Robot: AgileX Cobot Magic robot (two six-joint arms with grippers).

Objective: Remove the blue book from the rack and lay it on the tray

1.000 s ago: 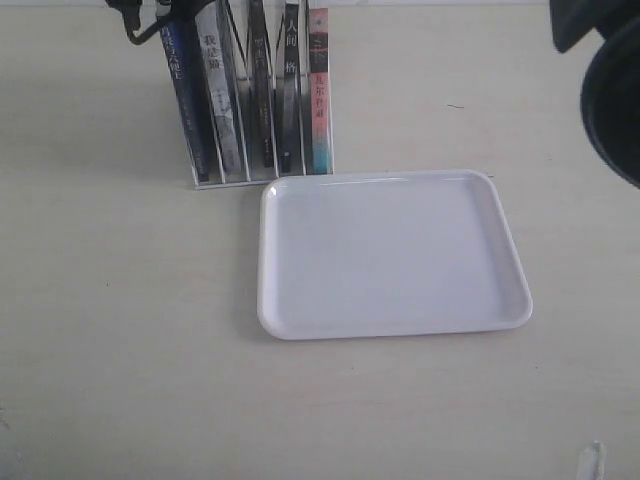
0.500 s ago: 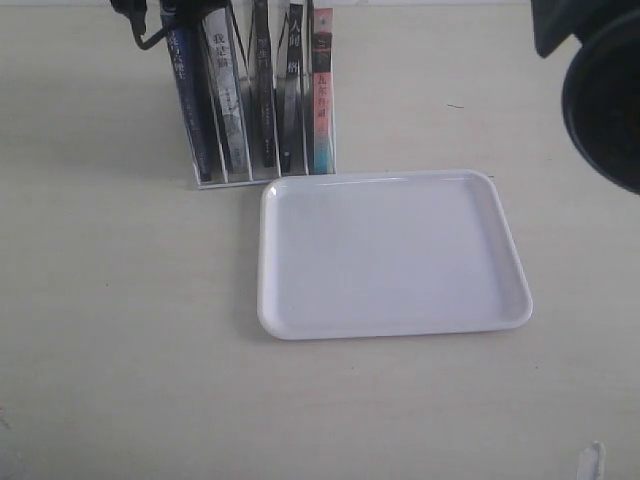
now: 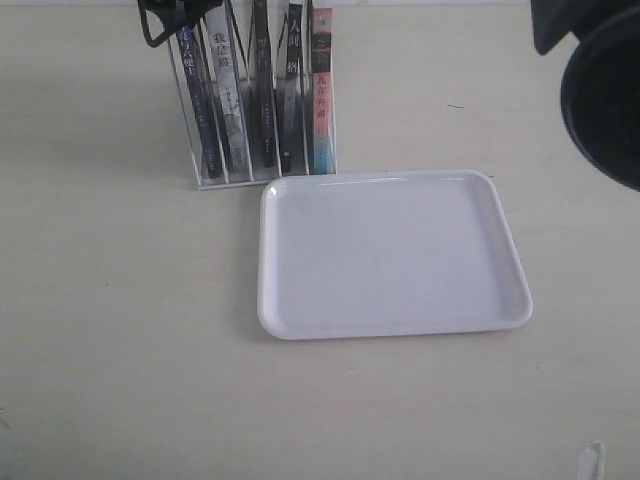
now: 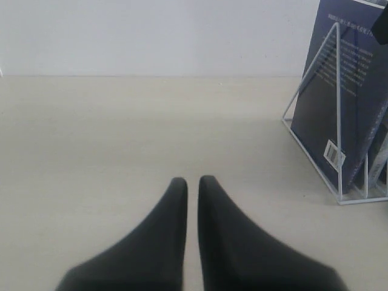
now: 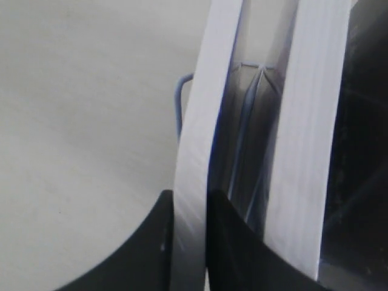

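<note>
**Blue book (image 3: 198, 110) pinched in the rack (image 3: 262, 181)**

The blue book stands upright in the end slot, on the exterior view's left, farthest from the tray (image 3: 395, 331). The right hand (image 5: 191, 209) is clamped on what seems to be its page edge. The left hand (image 4: 192, 188), fingers pressed together and holding nothing, sits low over the surface (image 3: 120, 330).
</note>
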